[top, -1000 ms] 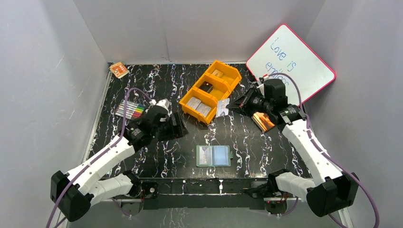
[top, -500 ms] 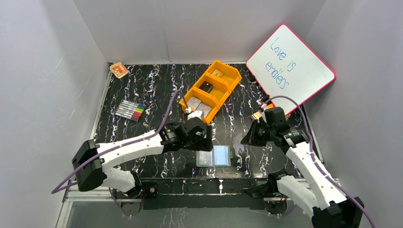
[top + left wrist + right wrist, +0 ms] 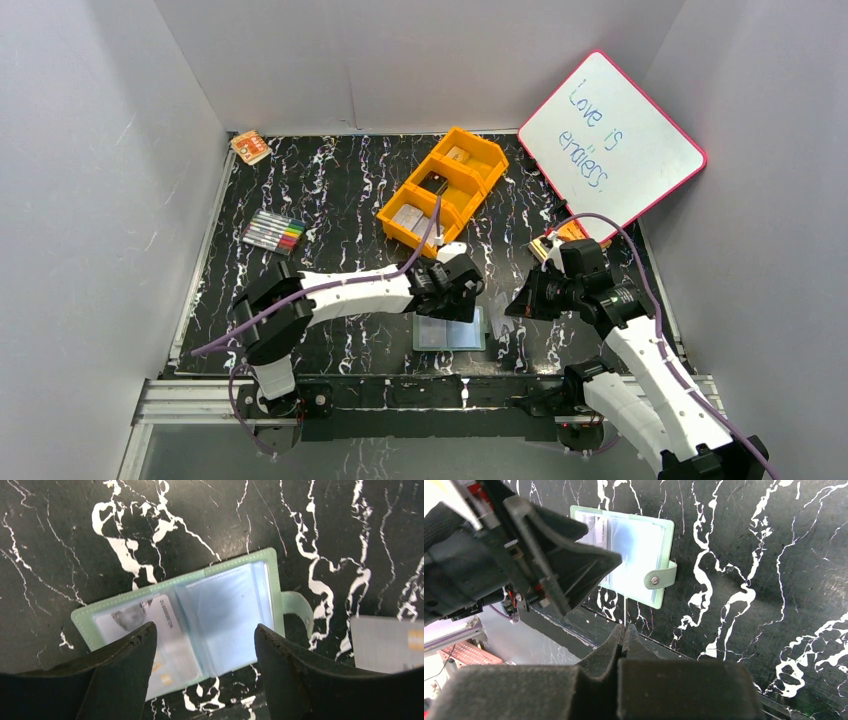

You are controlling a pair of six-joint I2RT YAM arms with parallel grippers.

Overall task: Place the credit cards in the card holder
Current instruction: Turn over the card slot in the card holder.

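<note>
card holder (image 3: 220, 610) open flat on table (image 3: 65, 525).
left gripper (image 3: 204, 630) fingers spread above it; right gripper (image 3: 624, 629) pinches silver-grey card (image 3: 382, 642) edge-on.

left gripper (image 3: 462, 300) hides top edge of card holder (image 3: 452, 336). grey card (image 3: 385, 642) cut off at frame edge. tucked card (image 3: 150, 612) print blurred.

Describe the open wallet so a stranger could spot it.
Look at the middle of the near edge of the black marbled table. The wallet lies open there: pale green, clear pockets, a snap tab, unlike the orange tray behind.
</note>
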